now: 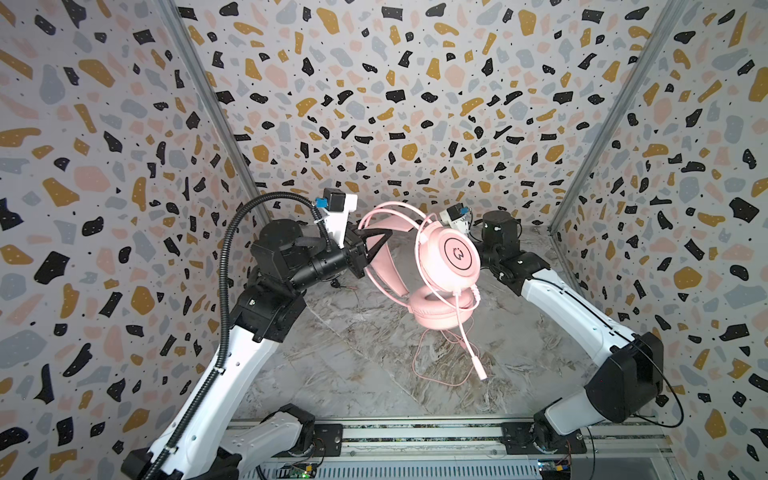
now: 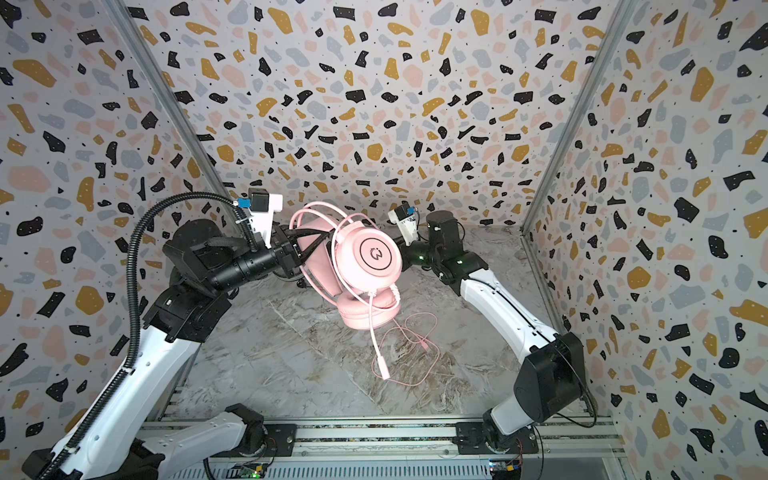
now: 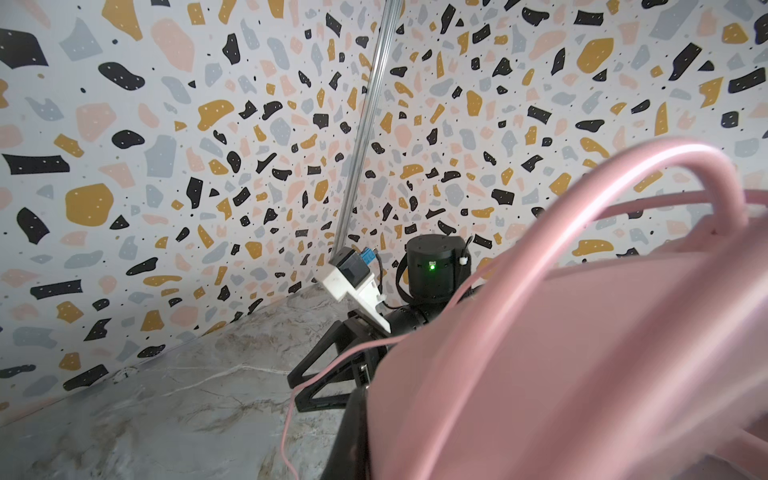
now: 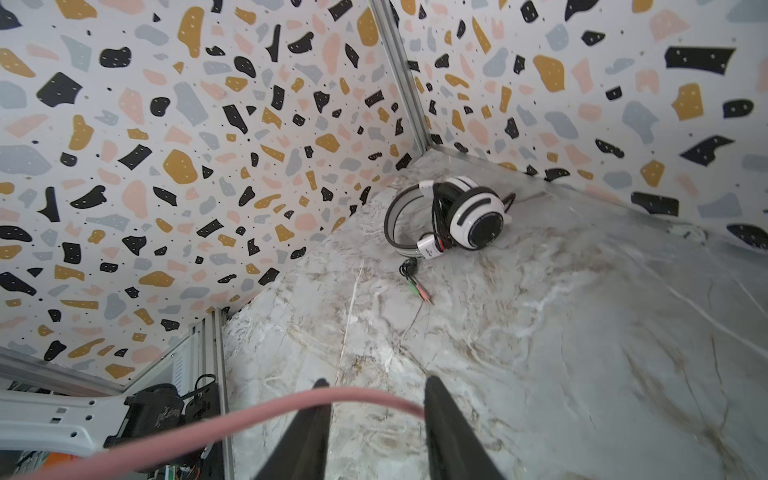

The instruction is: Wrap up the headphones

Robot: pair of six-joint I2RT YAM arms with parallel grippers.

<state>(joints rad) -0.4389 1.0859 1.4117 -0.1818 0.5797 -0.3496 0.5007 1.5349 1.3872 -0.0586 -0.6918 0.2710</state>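
Observation:
The pink headphones (image 1: 453, 253) (image 2: 374, 253) hang in the air above the marble table. My left gripper (image 1: 374, 245) (image 2: 307, 245) is shut on their padded headband (image 3: 582, 353). Their pink cable (image 1: 465, 332) loops over the band and drops to the table, where its plug (image 1: 482, 376) lies. In both top views my right gripper is hidden behind the earcup. In the right wrist view my right gripper (image 4: 377, 386) stands open, and the pink cable (image 4: 249, 419) runs across between its fingers. The white-and-black headphones (image 4: 453, 216) lie in a far table corner, black cable wound round them.
Terrazzo-patterned walls close in three sides, with metal posts (image 1: 199, 104) (image 1: 615, 112) at the back corners. A metal rail (image 1: 415, 436) carrying both arm bases runs along the front edge. Slack pink cable (image 1: 436, 357) lies on the marble table (image 1: 353, 374).

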